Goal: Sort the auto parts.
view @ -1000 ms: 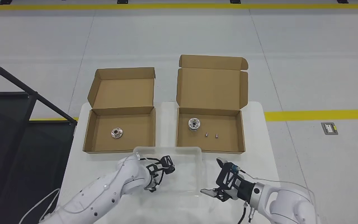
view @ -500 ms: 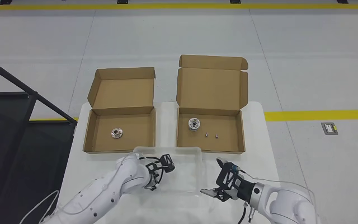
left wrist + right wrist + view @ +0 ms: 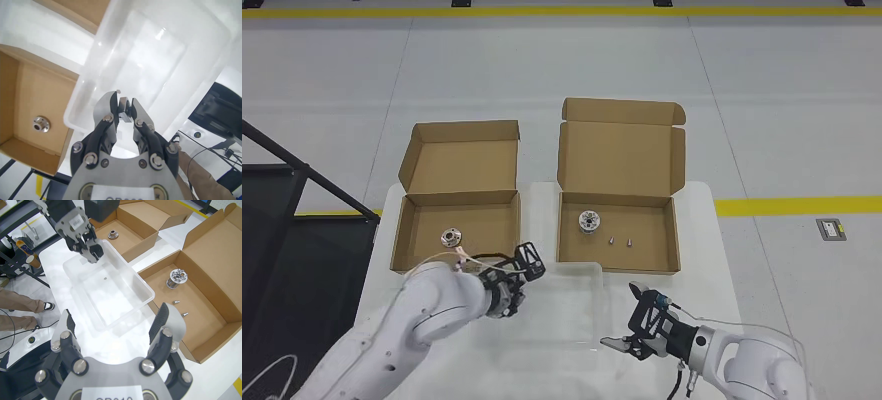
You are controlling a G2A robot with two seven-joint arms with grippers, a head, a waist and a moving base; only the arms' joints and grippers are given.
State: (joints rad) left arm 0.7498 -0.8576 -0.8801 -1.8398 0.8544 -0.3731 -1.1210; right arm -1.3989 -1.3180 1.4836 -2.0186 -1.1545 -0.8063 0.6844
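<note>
**Surface.** A white table (image 3: 710, 235) is set on a grey floor.

- **Left cardboard box** (image 3: 492, 245): placed at the far left of the table, with the lid stood open. One flanged metal hub (image 3: 450, 237) is contained.
- **Right cardboard box** (image 3: 652, 225): placed just beside the first, with the lid also open. A cylindrical metal hub (image 3: 588, 220) and two small screws (image 3: 612, 240) (image 3: 628, 240) nearer the front are contained.
- **Clear plastic tray** (image 3: 577, 266): laid nearer than the two boxes, at the middle of the table. A small dark speck (image 3: 105, 278) is seen on its floor.

**Tools.**

- **Left gripper** (image 3: 123, 97): held above the tray's far-left corner, close to the left box. Its jaws are clamped on a small metal part (image 3: 124, 113).
- **Right gripper** (image 3: 115, 308): held over the table at the tray's near-right side. Its jaws are spread apart and nothing is held between them.

**Room.**

- A yellow floor line (image 3: 562, 11) is painted across the far side, and a second yellow line (image 3: 797, 206) runs to the right of the table.
- A small floor plate (image 3: 831, 229) is set near the second line.
- A black frame (image 3: 282, 180) stands to the left.
- A paper cup (image 3: 34, 261) and a bottle (image 3: 21, 246) are seen beyond the table's left side.
</note>
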